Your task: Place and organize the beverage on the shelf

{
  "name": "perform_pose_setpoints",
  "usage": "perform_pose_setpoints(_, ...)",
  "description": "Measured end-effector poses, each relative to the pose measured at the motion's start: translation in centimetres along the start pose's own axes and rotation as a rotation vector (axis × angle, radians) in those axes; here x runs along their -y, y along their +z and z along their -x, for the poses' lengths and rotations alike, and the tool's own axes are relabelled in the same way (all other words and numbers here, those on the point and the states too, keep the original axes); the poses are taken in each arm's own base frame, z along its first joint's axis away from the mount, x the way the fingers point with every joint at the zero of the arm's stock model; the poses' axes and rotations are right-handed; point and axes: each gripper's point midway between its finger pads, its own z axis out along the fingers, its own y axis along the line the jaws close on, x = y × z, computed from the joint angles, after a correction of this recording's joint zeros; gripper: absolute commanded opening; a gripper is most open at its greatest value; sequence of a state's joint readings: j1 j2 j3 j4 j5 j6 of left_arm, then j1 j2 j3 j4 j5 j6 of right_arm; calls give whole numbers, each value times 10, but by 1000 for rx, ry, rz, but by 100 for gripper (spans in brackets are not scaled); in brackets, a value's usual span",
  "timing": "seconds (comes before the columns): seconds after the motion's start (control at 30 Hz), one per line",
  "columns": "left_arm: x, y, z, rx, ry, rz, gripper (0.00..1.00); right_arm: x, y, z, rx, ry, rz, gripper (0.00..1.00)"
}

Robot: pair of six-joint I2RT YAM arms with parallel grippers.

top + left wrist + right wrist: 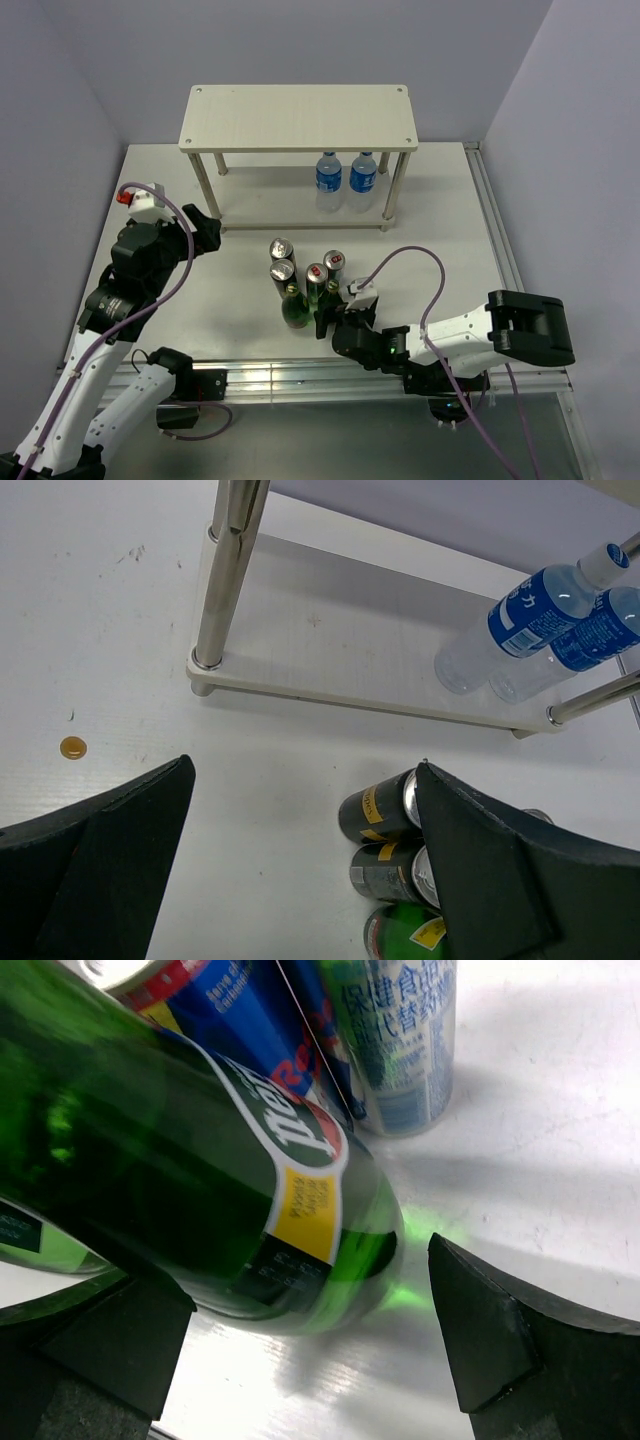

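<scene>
White counter under pale violet walls carries everything. From the right wrist view, the right claw has its fingers spread wide around the foot of a green bottle. The bottle lies nearer the left finger, and whether it touches is hidden. In the top view this claw sits at 5 o'clock of the drinks cluster.

A second green bottle stands just beside at 9 o'clock. The blue-silver-red cans are at 12 o'clock and the black cans at 11 o'clock, all packed close together. The shelf stands well apart at 12 o'clock, with two water bottles on its lower tier. The left claw hovers at 9 o'clock of the cluster, fingers apart and holding nothing.

The bottle is probably glass: stiff, smooth, heavier than the cans and breakable if knocked over. A grip low on the straight labelled body looks safer than the narrow neck. The neighbours are close enough to be nudged as it lifts.
</scene>
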State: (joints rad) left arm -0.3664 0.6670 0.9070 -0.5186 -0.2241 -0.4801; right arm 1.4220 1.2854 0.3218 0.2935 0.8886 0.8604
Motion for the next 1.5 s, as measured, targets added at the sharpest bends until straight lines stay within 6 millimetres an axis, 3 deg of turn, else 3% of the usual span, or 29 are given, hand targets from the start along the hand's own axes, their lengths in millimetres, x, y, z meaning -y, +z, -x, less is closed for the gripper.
perform_pose_setpoints(0.33,3,-1,0,-2,12,-20,99,-5,8,9,69,-22,-4,97)
perform_pose_setpoints(0.47,3,-1,0,-3,14,-22,99,-2,12,4,73,-49,-16,86)
perform_pose_setpoints(0.63,4,-1,0,-4,14,-26,99,0,16,4,88,-56,-36,46)
perform_pose_setpoints(0.73,4,0,-1,-6,14,-25,99,0,17,5,94,-56,-47,8)
perform_pose_setpoints(0.77,4,0,-1,-6,14,-25,99,0,17,5,93,-56,-51,0)
perform_pose_setpoints(0.93,4,0,-1,-6,14,-25,99,1,13,4,76,-67,-83,0)
perform_pose_setpoints(1.07,4,0,-2,-7,15,-25,99,0,-8,-3,26,-116,-91,0)
perform_pose_setpoints(1.17,4,0,-2,-7,15,-25,99,-9,-25,4,3,-131,-77,0)
perform_pose_setpoints(1.27,4,0,-2,-7,15,-25,99,-26,-42,27,20,-112,-46,0)
perform_pose_setpoints(1.5,4,0,-1,-6,15,-25,99,-77,-65,103,133,-68,41,0)
